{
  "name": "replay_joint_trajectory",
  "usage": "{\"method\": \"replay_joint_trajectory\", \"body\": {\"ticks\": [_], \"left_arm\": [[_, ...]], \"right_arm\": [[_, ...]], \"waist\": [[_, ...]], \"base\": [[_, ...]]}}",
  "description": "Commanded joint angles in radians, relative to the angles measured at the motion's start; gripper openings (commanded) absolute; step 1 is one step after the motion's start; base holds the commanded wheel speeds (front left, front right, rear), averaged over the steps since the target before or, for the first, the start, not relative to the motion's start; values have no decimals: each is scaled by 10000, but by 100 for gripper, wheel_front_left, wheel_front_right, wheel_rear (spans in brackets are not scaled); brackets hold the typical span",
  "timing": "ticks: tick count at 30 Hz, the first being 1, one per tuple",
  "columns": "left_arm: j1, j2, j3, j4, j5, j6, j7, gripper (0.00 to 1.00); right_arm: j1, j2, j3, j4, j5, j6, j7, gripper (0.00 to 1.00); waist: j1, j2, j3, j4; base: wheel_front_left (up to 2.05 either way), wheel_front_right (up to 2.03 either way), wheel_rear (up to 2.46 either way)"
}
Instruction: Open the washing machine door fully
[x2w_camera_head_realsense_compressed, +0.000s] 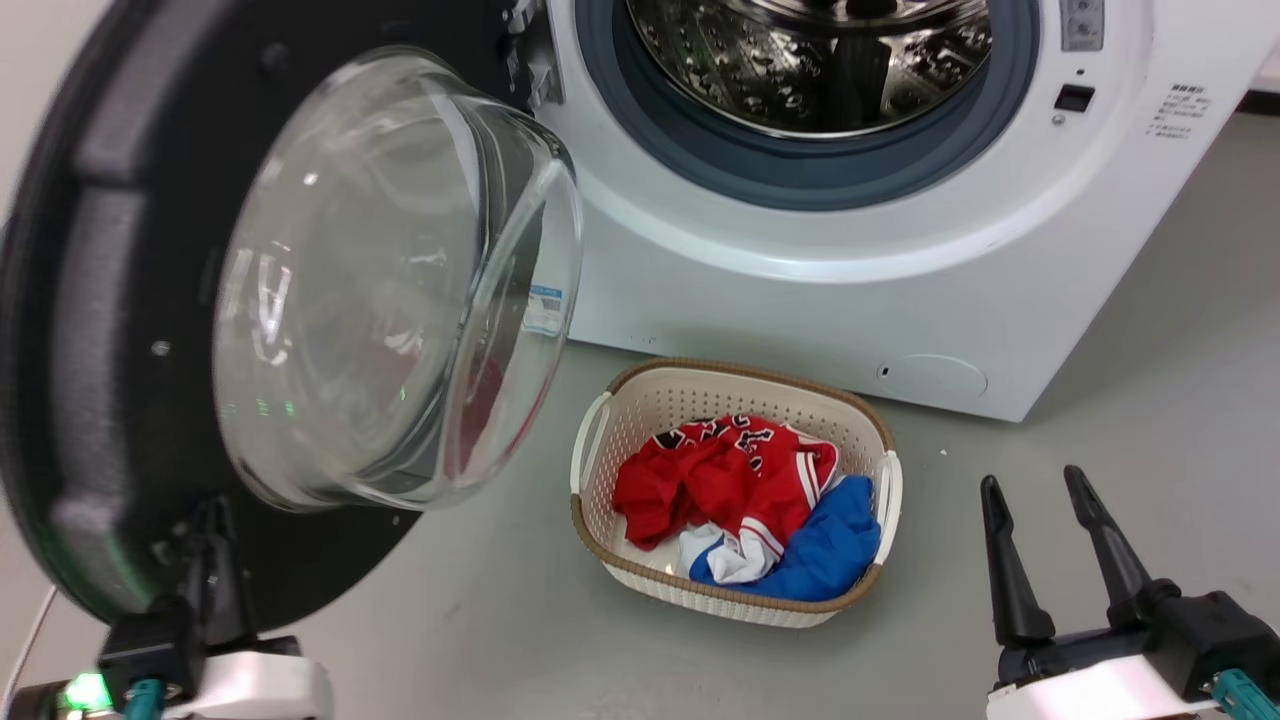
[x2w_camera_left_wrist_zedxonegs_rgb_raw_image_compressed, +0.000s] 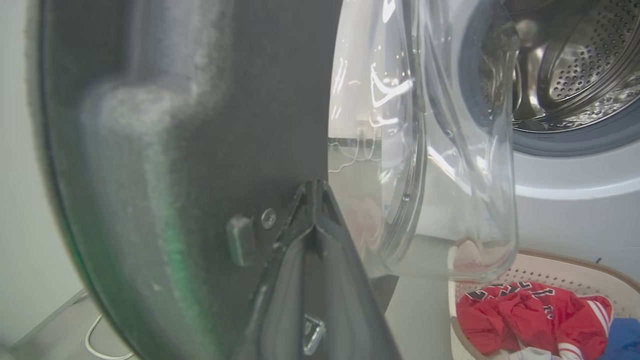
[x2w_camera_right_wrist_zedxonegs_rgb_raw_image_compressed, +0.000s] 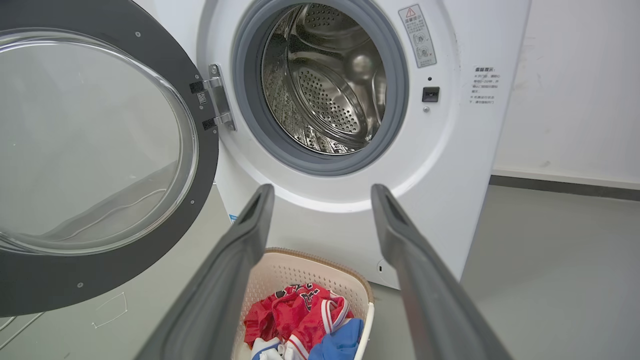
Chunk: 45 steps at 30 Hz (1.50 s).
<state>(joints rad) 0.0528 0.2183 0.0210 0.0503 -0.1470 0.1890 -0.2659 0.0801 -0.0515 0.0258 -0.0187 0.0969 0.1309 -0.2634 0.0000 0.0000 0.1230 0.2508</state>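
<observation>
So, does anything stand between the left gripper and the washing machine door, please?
Nothing visible does: the left gripper, fingers together, is right at the black inner face of the washing machine door, beside its glass bowl.

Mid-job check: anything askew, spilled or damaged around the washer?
Nothing stands out. The washing machine door hangs open on its hinge with the glass unbroken, and the laundry basket sits upright on the floor, clothes inside it, none spilled.
</observation>
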Motion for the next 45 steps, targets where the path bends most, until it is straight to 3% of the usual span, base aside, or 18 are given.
{"method": "replay_joint_trajectory", "body": {"ticks": [1,10,26,45], "left_arm": [[-142,12,339,67,-36,102,25,0],[-939,-192,2044,402,-238,-137,24,0],[-2836,110,4223,2121,-85,-1140,25,0],[-3904,247,5390,3317,362,-1641,24,0]], "right_arm": [[-239,26,-39,-53,-36,-2,-18,100],[-597,26,-30,-129,-330,-2,-18,100],[-1335,25,79,-171,-911,-2,-18,100],[-1480,23,110,-197,-1041,-2,-17,100]], "waist": [[0,0,186,-13],[0,0,914,-6],[0,0,1876,-169],[0,0,2100,-482]], "base": [[0,0,0],[0,0,0],[0,0,0],[0,0,0]]}}
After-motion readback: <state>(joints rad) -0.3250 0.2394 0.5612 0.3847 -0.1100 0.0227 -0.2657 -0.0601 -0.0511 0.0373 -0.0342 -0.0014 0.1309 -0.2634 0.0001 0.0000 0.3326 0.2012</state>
